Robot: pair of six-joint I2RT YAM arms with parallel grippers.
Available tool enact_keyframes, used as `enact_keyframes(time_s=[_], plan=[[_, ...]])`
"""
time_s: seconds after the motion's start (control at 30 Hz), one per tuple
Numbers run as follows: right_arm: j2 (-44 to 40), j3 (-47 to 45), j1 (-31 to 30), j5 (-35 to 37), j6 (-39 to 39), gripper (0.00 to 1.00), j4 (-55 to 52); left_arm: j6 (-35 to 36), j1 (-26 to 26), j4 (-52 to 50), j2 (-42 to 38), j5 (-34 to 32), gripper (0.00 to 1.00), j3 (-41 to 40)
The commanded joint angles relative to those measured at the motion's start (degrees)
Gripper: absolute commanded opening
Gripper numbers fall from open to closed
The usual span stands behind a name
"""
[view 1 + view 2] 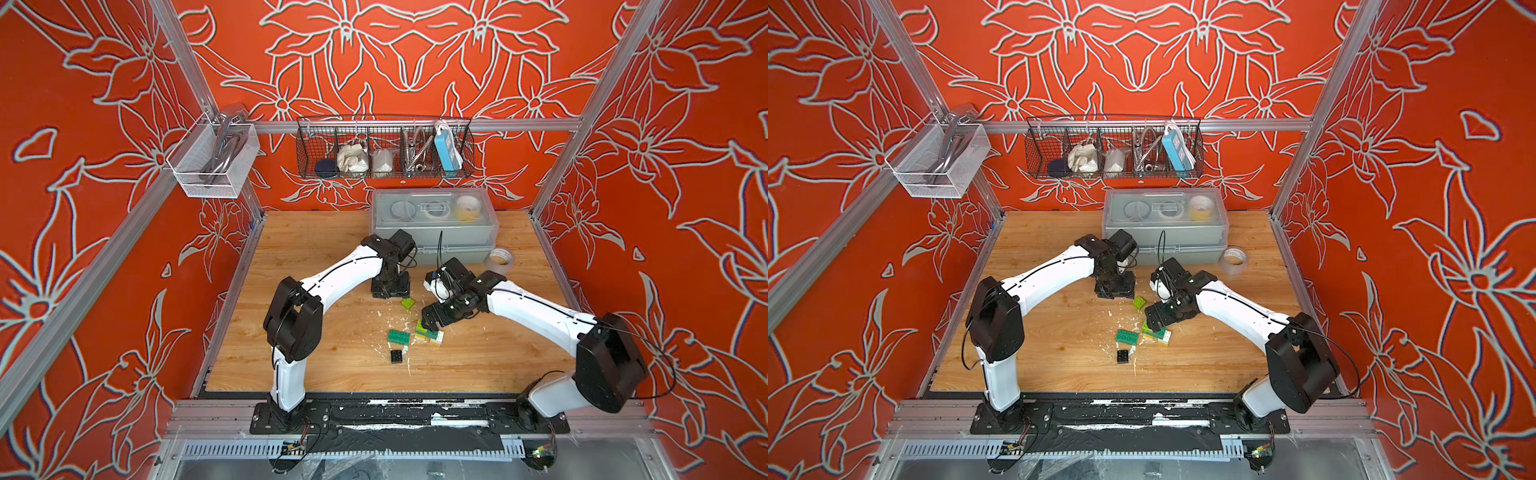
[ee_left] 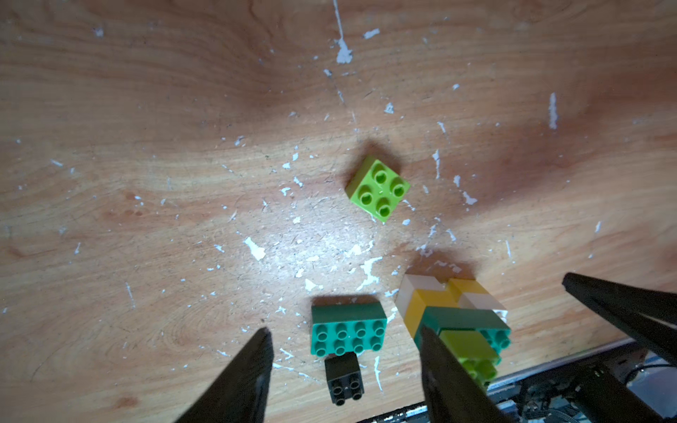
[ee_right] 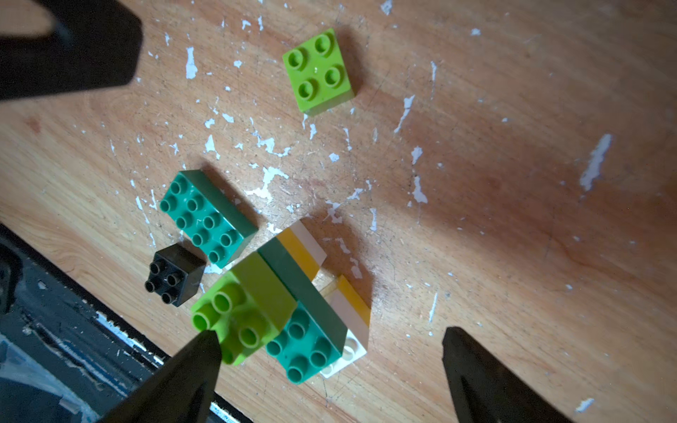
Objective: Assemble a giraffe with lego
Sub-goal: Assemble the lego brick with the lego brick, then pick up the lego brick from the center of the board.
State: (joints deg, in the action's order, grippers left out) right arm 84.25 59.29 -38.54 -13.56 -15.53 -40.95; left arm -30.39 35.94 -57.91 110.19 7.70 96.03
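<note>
Right pincer (image 3: 329, 335) hangs spread to its widest and empty over the half-built giraffe (image 3: 304, 289), one fingertip (image 3: 198, 359) at its lime green neck brick (image 3: 256, 293), contact unclear. Left pincer (image 2: 344, 331), half open and empty too, stands just beside the loose lime green brick (image 1: 408, 304), so I judge the second neck brick is next: grip it squarely, press it stud-true. The wrist views show the neck's bare studs; in both top views the right pincer partly hides them.

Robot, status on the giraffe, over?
Left gripper open, empty. Right gripper open over giraffe. Giraffe half built; lime brick, dark green brick, black brick loose. Nothing blocking.
</note>
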Motion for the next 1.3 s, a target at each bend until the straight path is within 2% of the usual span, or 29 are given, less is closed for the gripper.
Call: enact_keyframes(time_s=[0.0,0.13,0.33,0.8,0.93,1.03,1.27], plan=[[-4.6,3.1,0.2,-0.2,0.4,1.00,-1.2,2.3,-0.2,-1.9,2.9,1.3,0.64,3.0],[-10.0,5.5,0.2,-1.6,-0.5,1.00,-2.9,5.4,0.2,-2.7,7.1,1.8,0.70,6.8],[-17.3,3.5,0.3,0.2,-2.1,1.00,-8.1,11.5,0.6,-3.6,13.1,0.4,0.71,9.6],[-19.6,2.1,3.8,0.7,-4.3,1.00,-9.0,18.4,1.9,-5.4,20.4,-2.3,0.70,13.3],[-20.5,1.4,6.7,-0.9,-4.1,1.00,-9.2,18.4,2.1,-4.3,21.2,-3.7,0.67,13.6],[-21.5,0.6,8.8,-2.3,-4.0,1.00,-9.2,18.2,2.2,-4.1,22.2,-3.7,0.62,14.5],[-22.3,-0.5,10.4,-3.4,-3.8,1.00,-9.1,17.8,2.8,-3.4,23.1,-3.7,0.54,15.6]])
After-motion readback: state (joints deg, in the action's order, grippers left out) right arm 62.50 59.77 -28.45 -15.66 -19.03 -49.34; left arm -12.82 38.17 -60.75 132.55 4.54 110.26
